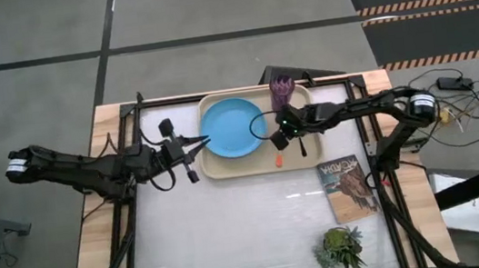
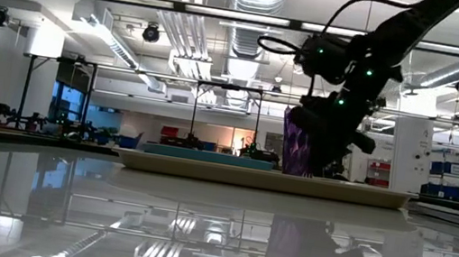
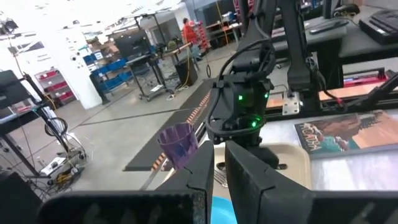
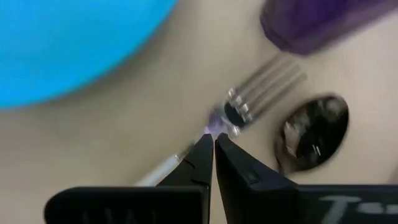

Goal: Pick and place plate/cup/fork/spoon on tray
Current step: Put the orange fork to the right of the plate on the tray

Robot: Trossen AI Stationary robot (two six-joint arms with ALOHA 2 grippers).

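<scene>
Cream tray (image 1: 311, 155) carries the blue plate (image 1: 232, 127), purple cup (image 1: 283, 90), fork (image 4: 264, 84) and spoon (image 4: 311, 132). Right gripper (image 4: 214, 144) hangs over the fork's neck, fingers pressed together, holding nothing; left gripper (image 1: 203, 141) hovers high by the tray's edge, also pinched closed.

Two dark, matte-black arms here, each with a white-banded joint collar. The right gripper (image 1: 282, 135) end glows with small green lights, a thin black cable looping beside it. The left gripper (image 1: 197, 144) shows slim black wedge-shaped fingers (image 3: 252, 180).
</scene>
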